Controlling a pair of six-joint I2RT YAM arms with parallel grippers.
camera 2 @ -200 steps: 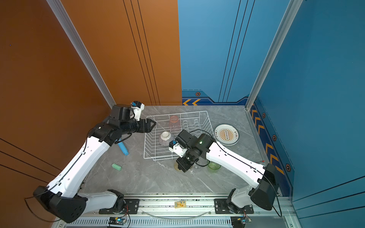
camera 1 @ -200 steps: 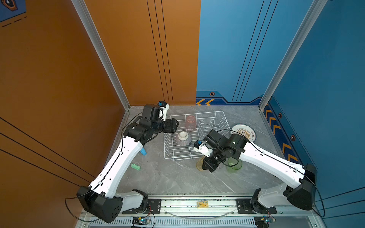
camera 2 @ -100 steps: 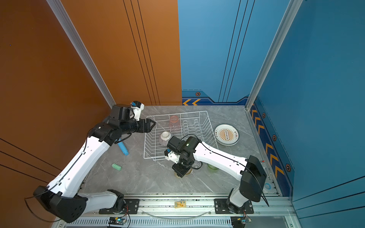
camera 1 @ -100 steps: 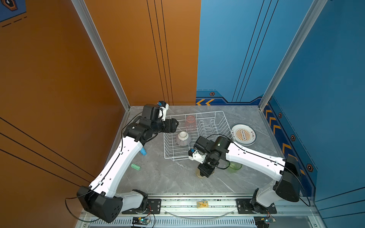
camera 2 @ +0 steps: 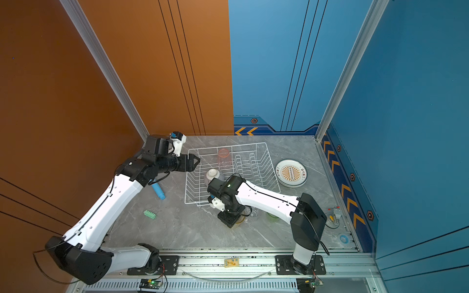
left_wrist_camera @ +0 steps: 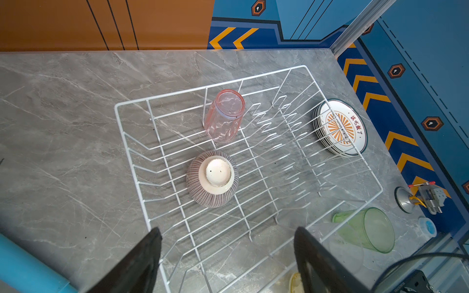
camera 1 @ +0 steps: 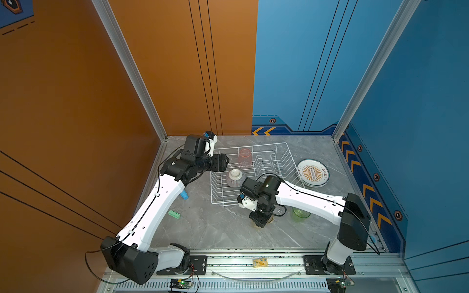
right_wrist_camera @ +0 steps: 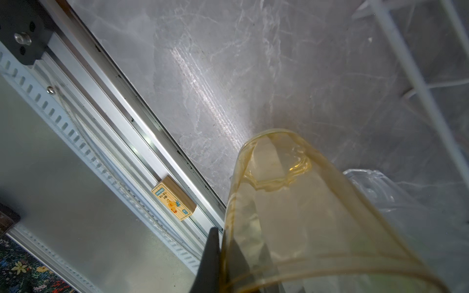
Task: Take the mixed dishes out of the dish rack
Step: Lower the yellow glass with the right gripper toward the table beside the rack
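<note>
The white wire dish rack (camera 1: 269, 144) (camera 2: 248, 144) (left_wrist_camera: 117, 106) holds an upside-down pink tumbler (camera 1: 245, 156) (camera 2: 224, 158) (left_wrist_camera: 224, 115) and an upside-down striped bowl (camera 1: 235, 177) (camera 2: 212, 175) (left_wrist_camera: 212, 178). A stack of plates (camera 1: 312, 173) (camera 2: 291, 173) (left_wrist_camera: 341, 126) lies right of it. In front stand a green tumbler (camera 1: 300, 215) (left_wrist_camera: 368, 229) and a clear tumbler (camera 1: 279, 211) (right_wrist_camera: 406, 203). My right gripper (camera 1: 261, 220) (camera 2: 229, 220) (right_wrist_camera: 223, 236) is shut on the wall of a yellow tumbler (right_wrist_camera: 291, 203) (camera 2: 241, 220), low over the table. The left gripper (camera 1: 225, 161) (camera 2: 196, 160) (left_wrist_camera: 228, 229) hangs open over the rack's left edge, holding nothing.
A light-blue cylinder (camera 1: 184, 195) (camera 2: 158, 191) and a small green block (camera 1: 174, 214) (camera 2: 149, 214) lie left of the rack. A small wooden block (camera 1: 260, 262) (right_wrist_camera: 173, 201) sits on the front rail. A metal fixture (camera 2: 333, 218) (left_wrist_camera: 418, 197) stands at the right edge.
The right arm has carried the yellow tumbler a little toward the front edge and lower, and its elbow has swung back. The left arm has not moved.
</note>
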